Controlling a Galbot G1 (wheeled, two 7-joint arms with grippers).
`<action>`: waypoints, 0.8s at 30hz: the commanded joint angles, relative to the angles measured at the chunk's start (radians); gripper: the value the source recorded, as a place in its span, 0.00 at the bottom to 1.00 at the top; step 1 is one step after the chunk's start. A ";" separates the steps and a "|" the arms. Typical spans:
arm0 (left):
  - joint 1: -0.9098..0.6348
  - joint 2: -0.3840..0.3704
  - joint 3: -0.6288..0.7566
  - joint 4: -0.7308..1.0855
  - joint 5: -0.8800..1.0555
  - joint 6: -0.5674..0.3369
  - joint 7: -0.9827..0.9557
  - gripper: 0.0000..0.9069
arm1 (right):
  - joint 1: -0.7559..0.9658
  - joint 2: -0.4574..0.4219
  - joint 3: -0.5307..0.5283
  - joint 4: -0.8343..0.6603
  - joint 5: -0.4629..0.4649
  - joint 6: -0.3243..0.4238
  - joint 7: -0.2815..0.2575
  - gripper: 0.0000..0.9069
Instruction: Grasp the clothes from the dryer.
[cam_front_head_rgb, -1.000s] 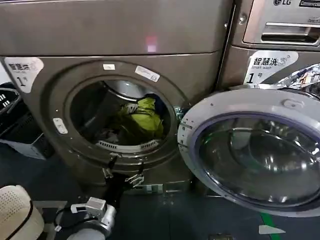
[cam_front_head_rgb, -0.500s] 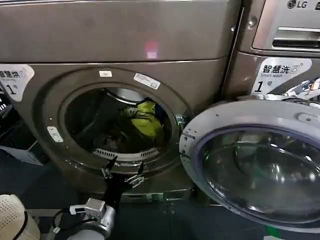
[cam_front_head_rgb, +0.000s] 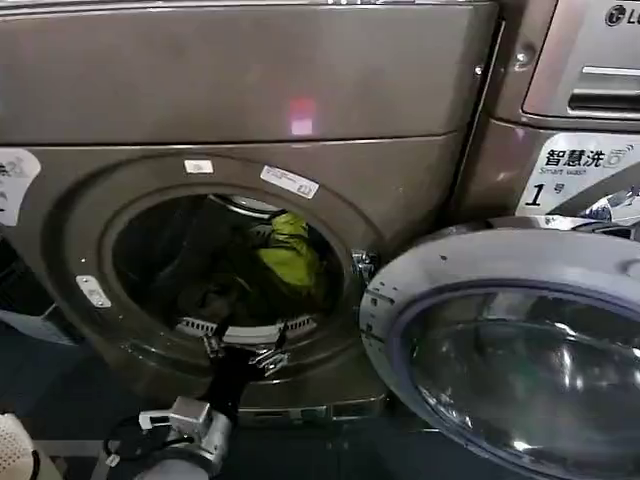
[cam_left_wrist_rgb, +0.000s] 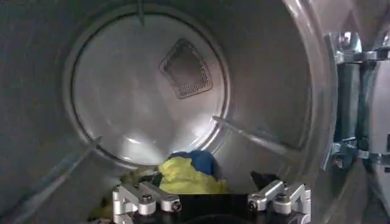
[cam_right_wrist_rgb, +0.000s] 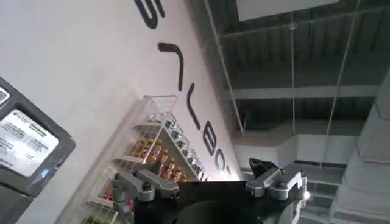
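The clothes (cam_front_head_rgb: 288, 258), a yellow-green heap with some blue, lie at the bottom of the dryer (cam_front_head_rgb: 230, 262) drum. The left gripper (cam_front_head_rgb: 245, 342) reaches up to the drum's lower lip, fingers spread and empty. The right gripper (cam_right_wrist_rgb: 210, 182) points ceilingward, fingers spread.

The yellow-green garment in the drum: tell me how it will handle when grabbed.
The yellow-green garment lies crumpled, so it will probably be floppy and drape from the left gripper. It looks light. It rests against a blue cloth, which might drag along.
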 joint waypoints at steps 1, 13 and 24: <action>0.003 0.000 -0.015 -0.005 0.255 -0.047 0.030 1.00 | -0.001 0.000 0.013 0.004 -0.003 -0.012 0.016 1.00; -0.195 0.043 -0.094 0.115 1.150 -0.308 0.222 1.00 | -0.016 0.018 0.015 0.046 -0.004 -0.012 0.005 1.00; -0.550 0.021 -0.067 0.257 1.389 -0.439 0.864 1.00 | -0.062 0.017 0.046 0.055 0.015 0.001 0.004 1.00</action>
